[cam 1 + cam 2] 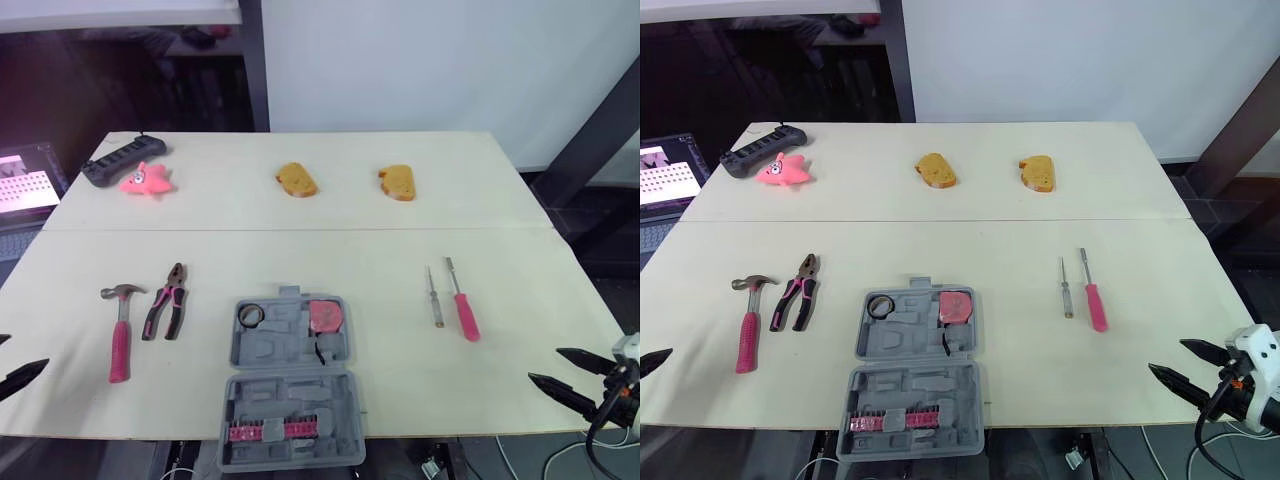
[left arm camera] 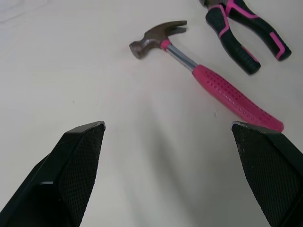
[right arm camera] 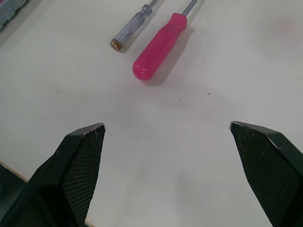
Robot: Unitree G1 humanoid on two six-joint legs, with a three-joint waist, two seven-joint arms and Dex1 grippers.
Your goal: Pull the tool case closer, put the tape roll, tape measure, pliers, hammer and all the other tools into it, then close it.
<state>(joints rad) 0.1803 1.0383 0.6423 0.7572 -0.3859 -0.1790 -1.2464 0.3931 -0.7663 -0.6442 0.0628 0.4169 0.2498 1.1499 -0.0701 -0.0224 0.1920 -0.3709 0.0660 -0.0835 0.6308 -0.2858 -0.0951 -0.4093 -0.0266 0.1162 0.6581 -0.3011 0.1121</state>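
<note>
Your left gripper (image 2: 166, 125) stood wide open with nothing between its fingers, hovering over bare desk (image 1: 400, 250) near the near-left corner. Your right gripper (image 3: 166, 125) was spread just as wide and also empty, over the near-right corner.

Just beyond the left gripper lay the hammer (image 2: 203, 71), pink handle toward the near edge and steel head toward the far edge. The pliers (image 1: 165, 300) lay beside it on the side toward the middle of the desk, jaws pointing to the far edge, close to the hammer but not touching it.

Ahead of the right gripper lay a pink-handled screwdriver (image 3: 160, 47) and, just beside it on the side toward the middle, a smaller clear-handled screwdriver (image 3: 130, 29). Both had their handles toward the near edge.

The tool case (image 1: 290, 400) lay open and flat at the middle of the near edge, between the two groups of tools and well apart from both. Its nearer half reached the desk's edge and held a row of pink bits (image 1: 270, 431). The farther half held the tape roll (image 1: 250, 315) in its left pocket and the pink tape measure (image 1: 325, 316) in its right one.

Along the far edge, a black power strip (image 1: 122, 158) and a pink starfish toy (image 1: 148, 180) sat at the far-left corner. Two pieces of toy bread (image 1: 297, 180) (image 1: 397, 182) lay toward the middle.
</note>
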